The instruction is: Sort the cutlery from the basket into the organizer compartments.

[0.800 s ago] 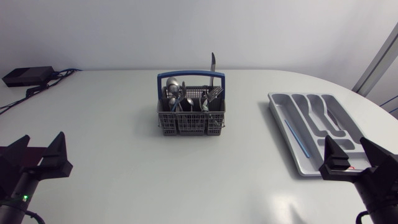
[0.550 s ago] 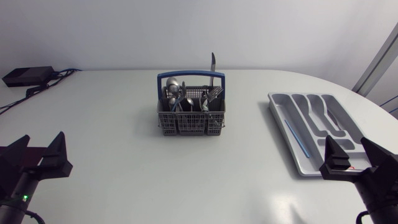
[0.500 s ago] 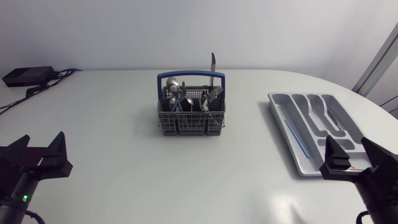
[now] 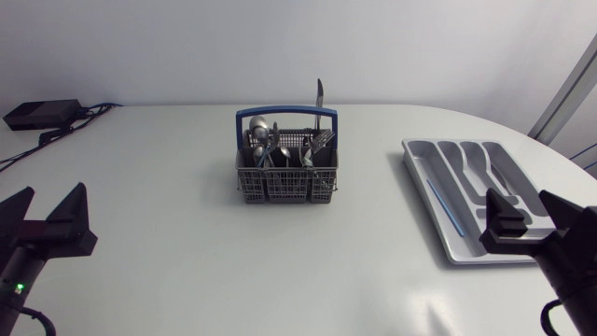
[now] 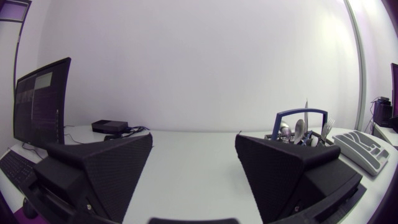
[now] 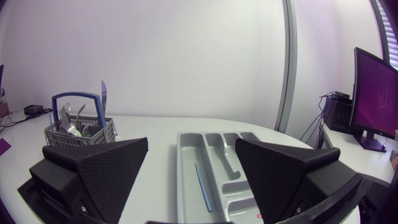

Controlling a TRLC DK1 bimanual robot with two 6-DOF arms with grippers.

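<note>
A broad, smooth white surface (image 4: 187,205) with a rounded right edge carries everything. Near that right edge lies the organizer (image 4: 515,182), a shallow grey moulded plastic tray with long, curved compartments; it looks light and could slide if I knock it. Towards the middle of the far edge stands the basket (image 4: 284,184), a grey plastic lattice box with a blue arched handle (image 4: 285,113), also probably light enough to tip if I drag a piece sideways. My left end effector (image 5: 193,146) hangs over the near left corner and my right end effector (image 6: 191,146) over the near right corner beside the organizer. Both are spread wide and empty, their matte black wedge fingers well apart. The cutlery (image 4: 280,147) is all in the basket, upright and crowded: shiny metal, stiff, thin and likely slippery. I judge it best to pinch each piece across its flat upper part and lift straight up. A knife (image 4: 319,96) stands tallest at the basket's far right corner, the easiest hold. A thin blue stick (image 4: 440,201) lies in the organizer's long compartment.
</note>
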